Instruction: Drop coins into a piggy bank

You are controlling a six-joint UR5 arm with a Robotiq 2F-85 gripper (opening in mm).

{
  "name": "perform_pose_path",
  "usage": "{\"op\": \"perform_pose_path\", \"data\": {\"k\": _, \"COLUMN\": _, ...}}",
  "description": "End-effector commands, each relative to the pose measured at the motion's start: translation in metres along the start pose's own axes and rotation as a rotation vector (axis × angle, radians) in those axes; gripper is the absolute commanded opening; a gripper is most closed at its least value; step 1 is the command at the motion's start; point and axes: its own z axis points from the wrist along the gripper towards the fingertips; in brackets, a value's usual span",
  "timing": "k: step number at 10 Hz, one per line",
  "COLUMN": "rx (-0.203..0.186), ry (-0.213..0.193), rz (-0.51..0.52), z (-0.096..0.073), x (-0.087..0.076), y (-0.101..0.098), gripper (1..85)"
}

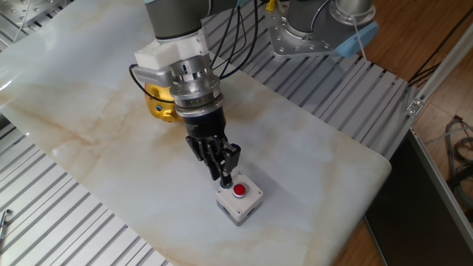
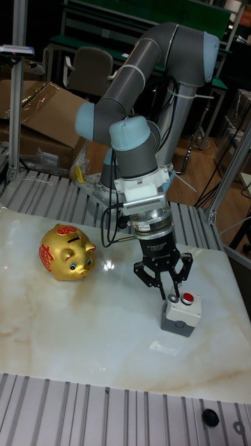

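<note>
On the marble table (image 1: 325, 155), the pincer (image 2: 169, 290) hangs low over the grey box (image 2: 180, 314), well apart from the pig (image 2: 66, 251).

Its fingers point down at a slant with tips nearly together at the box's far-left edge, beside the red button (image 1: 239, 191); whether a coin sits between them I cannot tell. In the tall view the pig stands to the pincer's left, slightly farther back, snout facing right, its top slot running roughly across its back. A small dark disc (image 2: 207, 417), likely a plastic cap or knob, lies on the near slatted rail.
</note>
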Motion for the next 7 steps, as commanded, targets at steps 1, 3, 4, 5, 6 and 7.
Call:
{"op": "perform_pose_path", "data": {"k": 1, "rx": -0.024, "ry": -0.010, "rz": 0.007, "z": -0.0003, "x": -0.0036, "y": 0.0034, "gripper": 33.3}}
{"op": "perform_pose_path", "data": {"k": 3, "rx": -0.029, "ry": -0.014, "rz": 0.006, "z": 0.0007, "x": -0.0041, "y": 0.0038, "gripper": 33.3}}
{"op": "perform_pose_path", "data": {"k": 4, "rx": -0.030, "ry": -0.017, "rz": 0.001, "z": 0.0011, "x": -0.0047, "y": 0.0038, "gripper": 33.3}}
{"op": "perform_pose_path", "data": {"k": 5, "rx": -0.032, "ry": -0.017, "rz": 0.000, "z": 0.0014, "x": -0.0046, "y": 0.0035, "gripper": 33.3}}
{"op": "perform_pose_path", "data": {"k": 6, "rx": -0.037, "ry": -0.020, "rz": 0.000, "z": 0.0021, "x": -0.0054, "y": 0.0045, "gripper": 33.3}}
{"op": "perform_pose_path", "data": {"k": 7, "rx": -0.042, "ry": -0.021, "rz": 0.002, "z": 0.0026, "x": -0.0058, "y": 0.0054, "gripper": 33.3}}
